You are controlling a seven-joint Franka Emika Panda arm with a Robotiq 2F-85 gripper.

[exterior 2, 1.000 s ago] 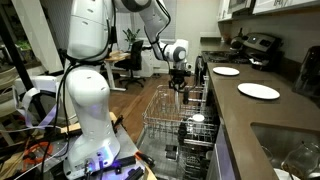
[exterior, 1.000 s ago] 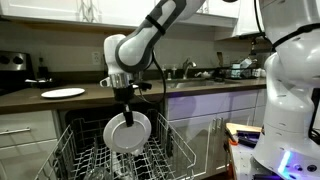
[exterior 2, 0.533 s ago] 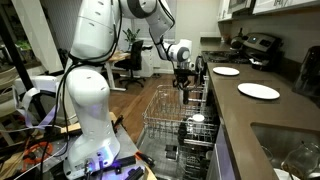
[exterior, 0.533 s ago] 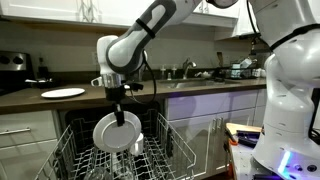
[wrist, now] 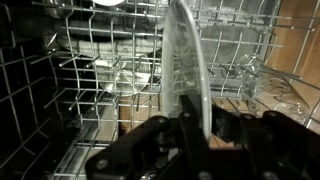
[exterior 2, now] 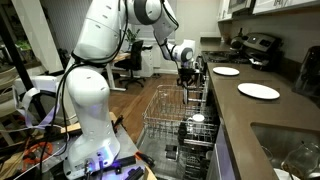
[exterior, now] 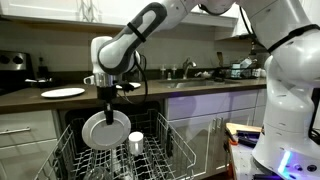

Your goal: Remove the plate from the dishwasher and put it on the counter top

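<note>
"Kitchen feed is up. What have you got?"

"My gripper (exterior: 108,102) is clamped on the top rim of the plate (exterior: 103,132), which hangs upright over the dishwasher (exterior: 174,147) rack. It's stiff, glazed and breakable (likely slippery), so I judge a deep rim pinch right. Count: one plate held, two white plates (exterior 2: 258,91) on the counter top (exterior 2: 232,101), one cup (exterior 2: 197,119) in the rack."

Plates: 3 total, i.e. 1 grey-white plate (exterior: 105,131) + 2 thin white plates (exterior 2: 226,71) (exterior 2: 258,91). Cups: 1 sm. white cup (exterior: 135,143). Dishwasher (exterior: 150,110): 1, w/ 1 wire rack (exterior 2: 165,105). Counter top (exterior: 25,99): 1. Robot arm (exterior: 148,25): 1.
</note>
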